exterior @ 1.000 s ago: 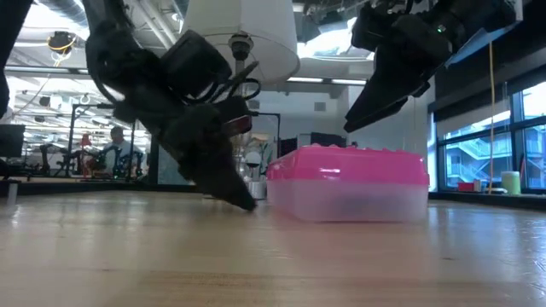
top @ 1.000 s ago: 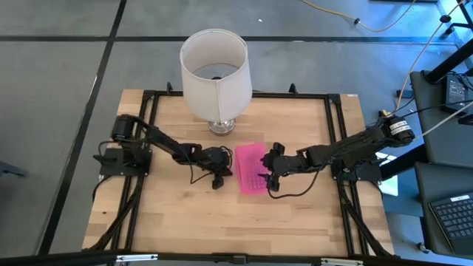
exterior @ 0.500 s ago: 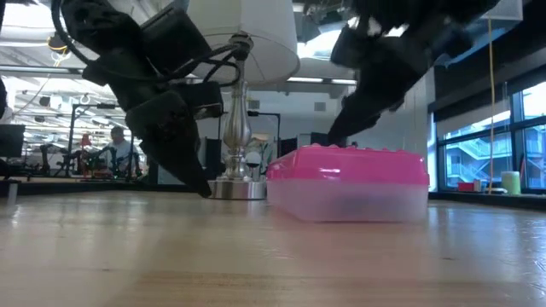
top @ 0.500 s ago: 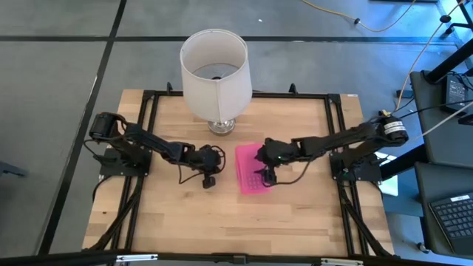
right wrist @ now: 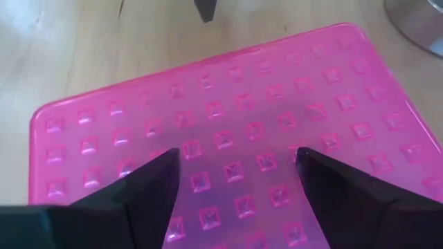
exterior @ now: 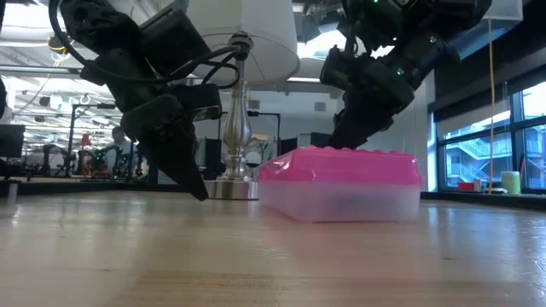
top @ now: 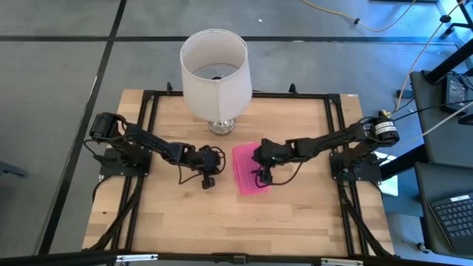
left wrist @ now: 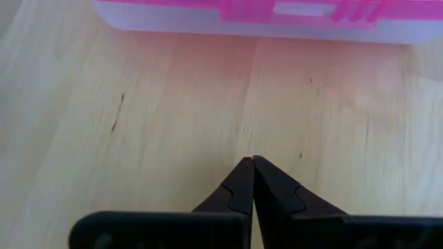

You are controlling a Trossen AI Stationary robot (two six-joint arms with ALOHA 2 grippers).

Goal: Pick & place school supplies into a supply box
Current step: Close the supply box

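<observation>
While no supplies lie loose on the table [top: 295,214], we judge filling done: the clear plastic box with pink studded lid [top: 247,168] sits shut, the right pincer [right wrist: 234,181] spread open over it, the left pincer [left wrist: 253,181] closed on nothing.

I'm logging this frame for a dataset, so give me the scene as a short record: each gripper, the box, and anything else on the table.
left gripper: fingers shut, empty, tip down near the table beside the box
right gripper: fingers open, above the pink lid
supply box: lid closed, flat on the table between the arms
school supplies: none visible loose on the table
lamp: white shade, standing behind the box
</observation>
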